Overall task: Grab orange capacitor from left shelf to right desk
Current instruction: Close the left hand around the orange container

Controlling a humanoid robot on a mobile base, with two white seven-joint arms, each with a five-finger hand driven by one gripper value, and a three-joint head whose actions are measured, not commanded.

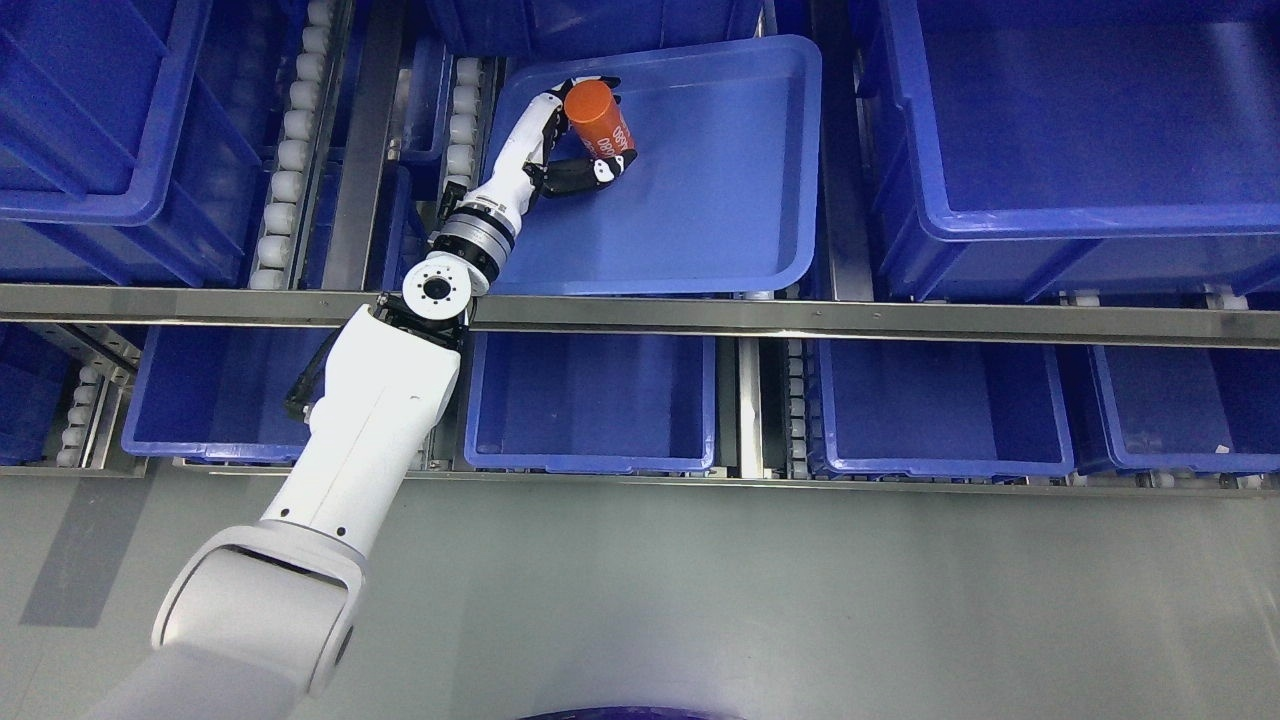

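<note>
You're seeing the left hand (580, 140) curling its fingers (590, 172) around the orange capacitor (600, 122), tilted in the blue tray's (700, 220) upper-left corner. Grip is looking partial; it's risking slipping out, or snagging the tray rim while lifting.

orange capacitor (600, 122) with white print, white-and-black left hand (560, 150) around it, blue tray (700, 200) under the capacitor, darker blue bins (590, 410) below the tray, grey floor (800, 600)
</note>
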